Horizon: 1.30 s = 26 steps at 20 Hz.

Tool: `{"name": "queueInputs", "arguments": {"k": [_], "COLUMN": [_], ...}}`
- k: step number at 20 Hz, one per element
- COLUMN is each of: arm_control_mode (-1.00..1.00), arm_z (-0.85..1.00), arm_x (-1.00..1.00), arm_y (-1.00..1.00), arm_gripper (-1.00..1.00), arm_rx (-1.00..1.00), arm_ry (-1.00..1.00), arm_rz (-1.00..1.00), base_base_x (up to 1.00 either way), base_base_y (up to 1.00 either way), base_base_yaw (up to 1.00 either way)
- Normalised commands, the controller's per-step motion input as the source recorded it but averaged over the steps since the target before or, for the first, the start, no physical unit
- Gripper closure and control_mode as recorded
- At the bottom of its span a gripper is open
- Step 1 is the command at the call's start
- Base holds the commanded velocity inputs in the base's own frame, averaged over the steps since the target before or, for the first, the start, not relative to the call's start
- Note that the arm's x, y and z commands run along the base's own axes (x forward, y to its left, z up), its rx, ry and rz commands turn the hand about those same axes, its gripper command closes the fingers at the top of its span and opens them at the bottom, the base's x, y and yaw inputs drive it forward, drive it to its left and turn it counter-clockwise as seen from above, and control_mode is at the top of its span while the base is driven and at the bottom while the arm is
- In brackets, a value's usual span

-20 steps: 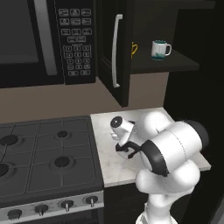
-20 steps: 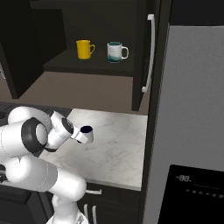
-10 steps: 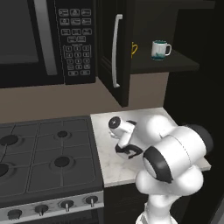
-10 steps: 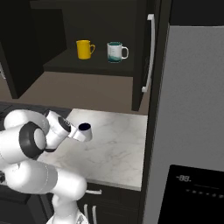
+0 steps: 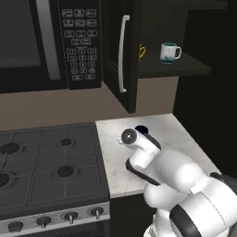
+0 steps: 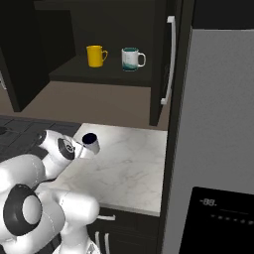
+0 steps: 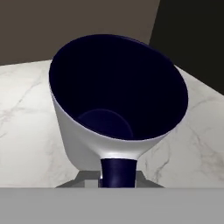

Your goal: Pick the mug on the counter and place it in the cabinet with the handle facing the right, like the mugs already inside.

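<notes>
The pale grey-white mug (image 7: pixel 118 109) with its navy inside looms close in the hand view, its dark blue handle (image 7: pixel 117 171) pointing at the camera. My gripper (image 7: pixel 117 180) is shut on that handle, with the fingers mostly hidden under the frame's edge. From the right the mug (image 6: pixel 91 143) hangs just off the marbled counter (image 6: pixel 129 168), near its back left. From the left my wrist covers most of the mug (image 5: pixel 141 130). The black cabinet (image 6: pixel 99 74) above stands open. On its shelf are the white and teal mug (image 6: pixel 130 59) and the yellow mug (image 6: pixel 95 55), handles to the right.
The cabinet door (image 5: pixel 115 55) with its silver bar handle (image 5: pixel 122 53) juts out over the counter's left end. A black microwave (image 5: pixel 46 41) hangs over the gas stove (image 5: pixel 46 162). A grey fridge (image 6: pixel 218 124) walls off the counter's right side.
The mug has crept up and a little away from its earlier spot, moving together with my hand. My wrist has turned and my arm has folded lower.
</notes>
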Motion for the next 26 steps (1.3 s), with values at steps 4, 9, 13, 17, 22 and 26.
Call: {"name": "queueInputs", "arguments": {"k": [4, 9, 13, 17, 22, 26], "arm_control_mode": [-1.00, -1.00, -1.00, -1.00, -1.00, -1.00], "arm_z": [0.61, 0.61, 0.52, 0.44, 0.47, 0.31], "arm_x": [0.00, 0.00, 0.00, 0.00, 0.00, 0.00], "arm_y": [0.00, 0.00, 0.00, 0.00, 0.00, -0.09], "arm_gripper": [1.00, 1.00, 1.00, 1.00, 1.00, 1.00], "arm_rx": [0.06, 0.10, 0.04, 0.01, 0.00, 0.00], "arm_ry": [-0.04, 0.00, 0.00, 0.00, 0.00, 0.00], "arm_rz": [0.03, 0.01, 0.06, 0.16, 0.19, 0.21], "base_base_x": [0.00, 0.00, 0.00, 0.00, 0.00, 0.00], "base_base_y": [0.00, 0.00, 0.00, 0.00, 0.00, 0.00], "base_base_yaw": [0.00, 0.00, 0.00, 0.00, 0.00, 0.00]}}
